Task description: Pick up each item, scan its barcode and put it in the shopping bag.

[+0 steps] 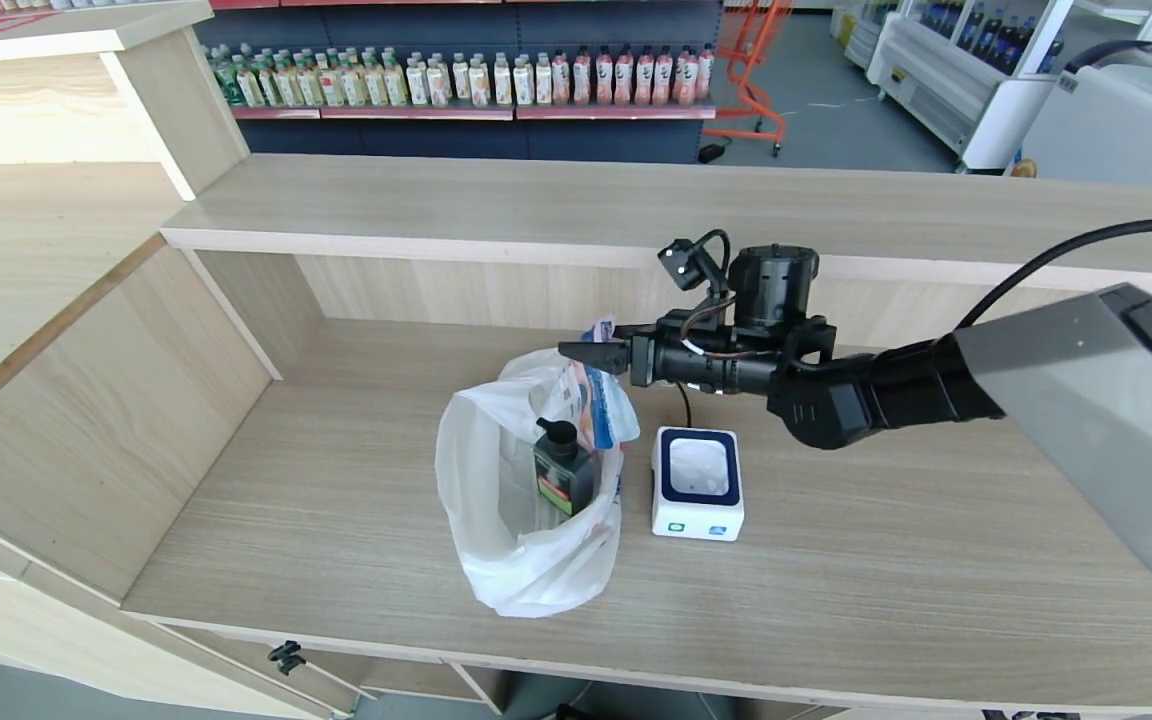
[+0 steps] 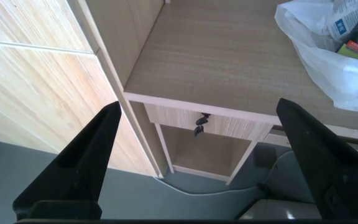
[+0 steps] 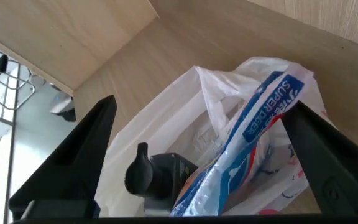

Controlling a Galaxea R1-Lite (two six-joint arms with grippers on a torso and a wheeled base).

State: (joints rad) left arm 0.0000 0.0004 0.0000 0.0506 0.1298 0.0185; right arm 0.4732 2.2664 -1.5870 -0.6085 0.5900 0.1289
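A white plastic shopping bag (image 1: 526,560) stands open on the wooden counter (image 1: 336,520). Inside it are a dark pump bottle (image 1: 563,475) and an upright blue-and-white packet (image 1: 596,400). My right gripper (image 1: 576,352) hovers just above the bag's far rim, open, with nothing between its fingers. The right wrist view looks down past the right gripper (image 3: 202,106) onto the packet (image 3: 253,137) and the bottle (image 3: 145,174). Right of the bag sits the white scanner (image 1: 698,483) with a blue-framed window. My left gripper (image 2: 199,104) is open, high in front of the counter's edge, the bag (image 2: 328,68) farther off.
A raised ledge (image 1: 536,215) runs behind the counter and a wooden side wall (image 1: 106,440) closes its left end. The scanner's cable (image 1: 684,400) leads back from it. Bare counter lies right of the scanner and left of the bag.
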